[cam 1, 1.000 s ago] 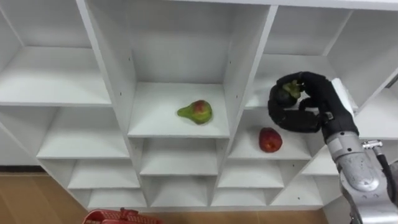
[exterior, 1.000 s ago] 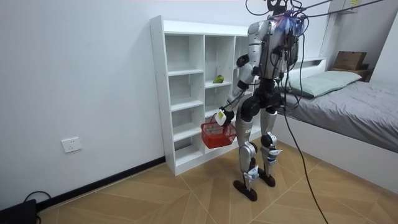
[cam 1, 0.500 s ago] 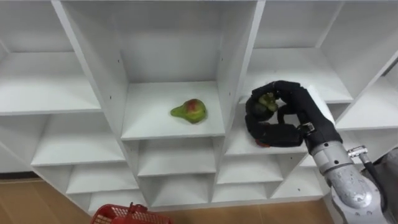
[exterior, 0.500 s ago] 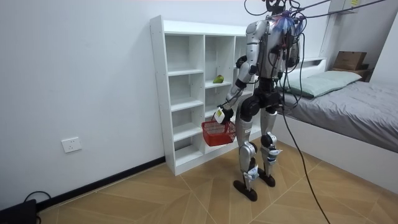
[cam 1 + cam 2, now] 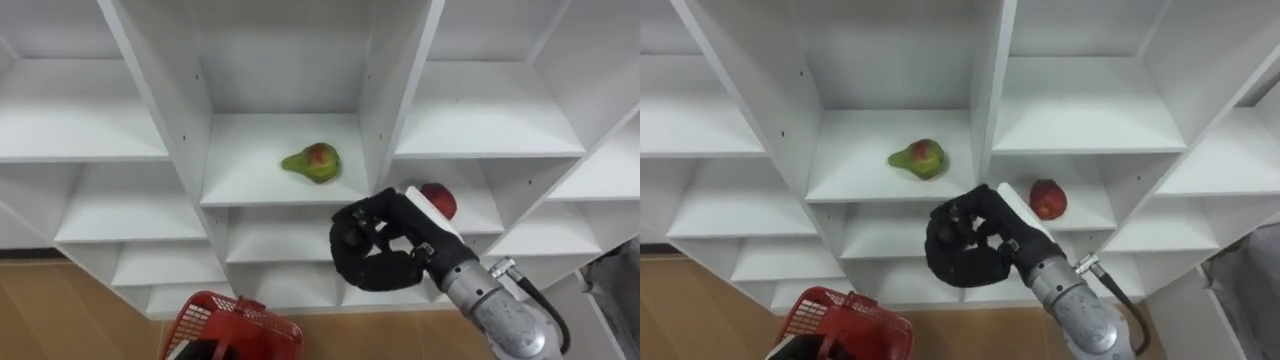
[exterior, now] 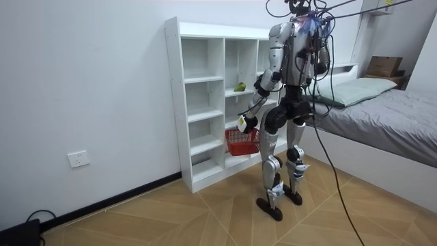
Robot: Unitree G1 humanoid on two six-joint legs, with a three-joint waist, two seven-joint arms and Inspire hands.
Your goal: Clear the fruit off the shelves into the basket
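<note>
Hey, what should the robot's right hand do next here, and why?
Probably swing the right hand down and left over the red basket before opening. It stays curled as it was round the dark fruit a moment ago, and it sits right of the basket, not over it.

- Left eye view: on the robot's head, facing forward and down, near the white closet (image 5: 403, 100); red basket (image 5: 240, 325) at the lower edge.
- Right eye view: same head, just beside the left eye, same facing, same nearness.
- Shared by both eyes: pear (image 5: 312, 162), red fruit (image 5: 438, 200) and right hand (image 5: 375, 250), each set further left in the right eye.
- Room view: standing well off, taking in the whole robot before the closet, bed (image 6: 389, 116) at the room view's right; shares closet, pear and basket with the eyes.
</note>
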